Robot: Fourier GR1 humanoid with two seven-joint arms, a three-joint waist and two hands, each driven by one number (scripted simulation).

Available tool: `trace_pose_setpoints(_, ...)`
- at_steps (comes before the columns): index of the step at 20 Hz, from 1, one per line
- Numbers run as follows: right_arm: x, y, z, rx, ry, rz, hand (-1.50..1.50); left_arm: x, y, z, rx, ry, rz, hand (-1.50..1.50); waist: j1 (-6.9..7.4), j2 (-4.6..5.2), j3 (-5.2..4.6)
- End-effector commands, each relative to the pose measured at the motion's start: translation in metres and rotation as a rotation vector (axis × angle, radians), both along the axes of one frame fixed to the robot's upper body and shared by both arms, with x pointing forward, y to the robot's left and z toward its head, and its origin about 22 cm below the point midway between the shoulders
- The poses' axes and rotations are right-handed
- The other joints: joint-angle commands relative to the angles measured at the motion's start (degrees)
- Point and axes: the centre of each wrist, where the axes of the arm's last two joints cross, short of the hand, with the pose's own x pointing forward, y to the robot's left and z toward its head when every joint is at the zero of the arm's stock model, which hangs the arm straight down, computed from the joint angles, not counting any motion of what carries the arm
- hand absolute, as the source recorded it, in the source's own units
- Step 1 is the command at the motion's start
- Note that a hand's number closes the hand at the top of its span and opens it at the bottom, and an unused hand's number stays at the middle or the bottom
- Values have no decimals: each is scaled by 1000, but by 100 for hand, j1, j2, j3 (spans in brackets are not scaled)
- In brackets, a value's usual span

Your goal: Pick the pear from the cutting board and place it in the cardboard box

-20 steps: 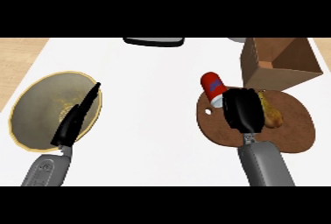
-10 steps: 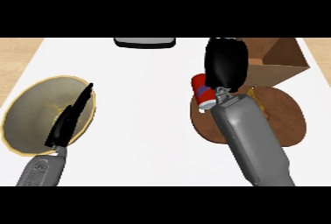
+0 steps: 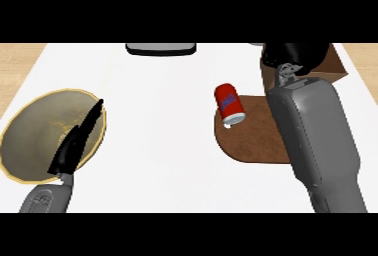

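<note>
My right hand (image 3: pixel 294 54) is at the far right, over the brown cardboard box (image 3: pixel 334 70), with its fingers curled. The pear does not show anywhere; the curled hand and the forearm cover where it could be. The brown cutting board (image 3: pixel 247 142) lies right of centre, its right part under my grey right forearm (image 3: pixel 314 135). No pear lies on the board's visible part. My left hand (image 3: pixel 77 142) rests open, fingers straight, over the yellow-rimmed plate (image 3: pixel 29 135) at the left.
A red can (image 3: pixel 229 103) lies on its side at the cutting board's far left edge. A dark grey object (image 3: pixel 160 48) sits at the counter's far edge. White counter runs between the plate and the board.
My right hand has risen from the cutting board and moved away and rightward, to above the cardboard box. The left hand has stayed on the plate.
</note>
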Motion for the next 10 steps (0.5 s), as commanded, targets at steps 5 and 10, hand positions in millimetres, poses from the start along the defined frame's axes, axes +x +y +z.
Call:
trace_pose_setpoints(5, 21, -91, -3, 6, 64, -97, 150, -8, -8, 0, -13, 11, 5, 0, -4, 5, 4)
trace_pose_setpoints(10, 48, -113, -17, 34, 164, -127, 150, 6, 11, 0, 5, -4, -1, 0, 28, 36, 0)
